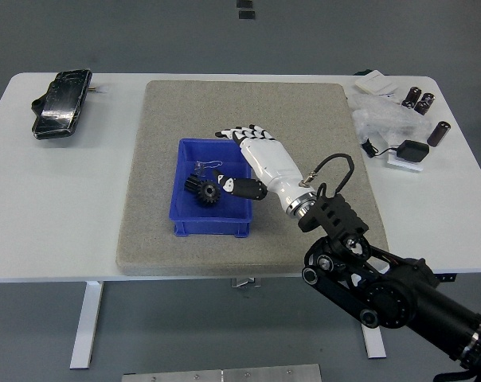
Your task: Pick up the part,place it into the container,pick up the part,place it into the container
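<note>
Black toothed gear point(206, 192) in blue bin point(189, 220); right robot hand point(260, 159) spread, empty.

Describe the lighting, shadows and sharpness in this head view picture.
Head view: even, soft light with no glare on the white table; the right hand casts only a faint shadow over the blue container; the black gear inside is sharp, without motion blur.

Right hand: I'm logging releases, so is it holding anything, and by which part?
Nothing: the right hand is open above the blue bin; the gear lies inside.
</note>
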